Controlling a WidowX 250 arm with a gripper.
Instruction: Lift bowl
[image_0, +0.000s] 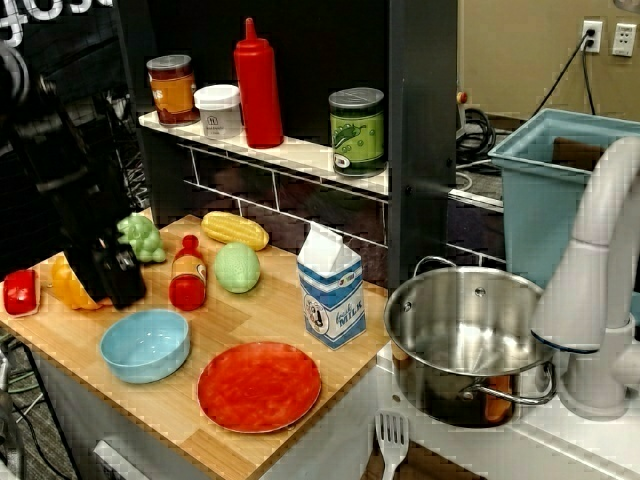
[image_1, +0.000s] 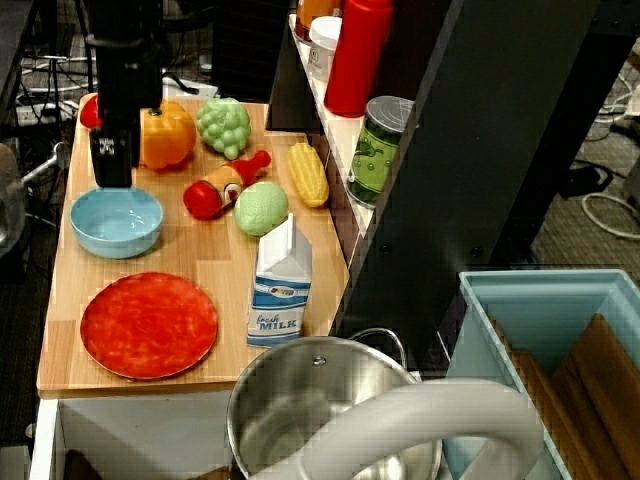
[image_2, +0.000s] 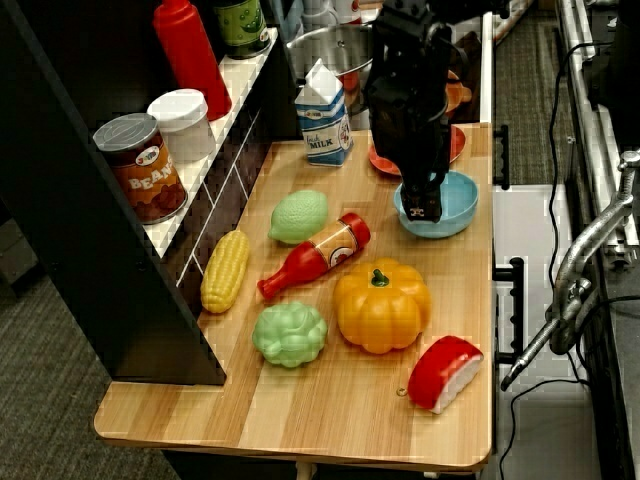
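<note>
My gripper (image_2: 424, 205) sits at the rim of the smooth, round light-blue plastic bowl (image_0: 145, 345); grip state unclear; flat red-orange plate (image_0: 259, 386) beyond it

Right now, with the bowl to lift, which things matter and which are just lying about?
Matters:
- bowl
- gripper, at the bowl's rim; jaw state unclear

Lying about:
- plate
- milk carton
- pot
- pumpkin
- ketchup bottle
- corn
- lime
- green vegetable
- sushi piece
</note>
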